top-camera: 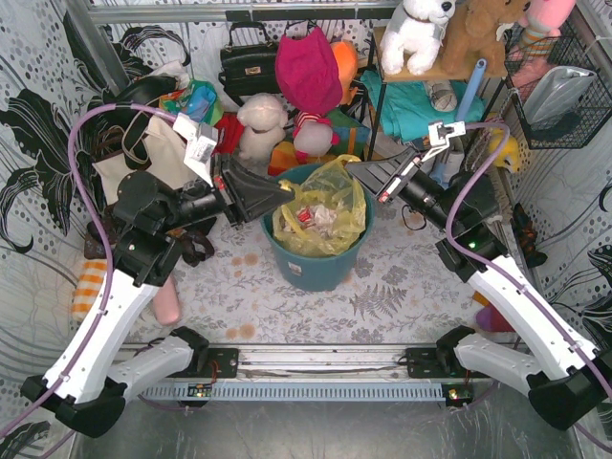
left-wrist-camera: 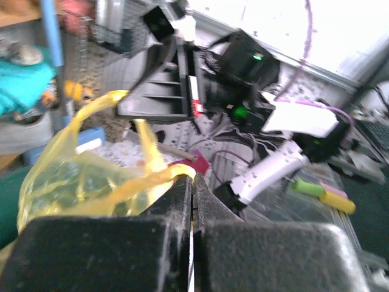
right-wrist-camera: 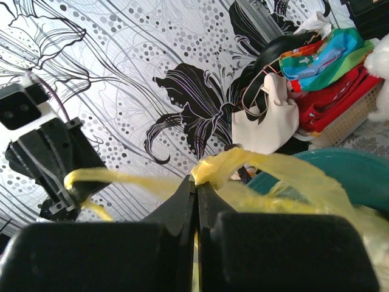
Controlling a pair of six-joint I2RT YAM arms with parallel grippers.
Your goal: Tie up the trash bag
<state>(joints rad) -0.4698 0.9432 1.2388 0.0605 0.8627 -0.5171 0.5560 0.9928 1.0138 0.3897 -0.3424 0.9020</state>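
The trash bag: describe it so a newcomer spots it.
In the top view's centre stands a round teal-blue plastic bucket. In it sits the thin translucent yellow-green plastic trash bag. Only it is pinched by the left gripper and right gripper.

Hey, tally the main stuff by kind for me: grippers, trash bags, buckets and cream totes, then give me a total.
grippers: 2 (left gripper, right gripper)
trash bag: 1
bucket: 1
tote: 1
Total: 5
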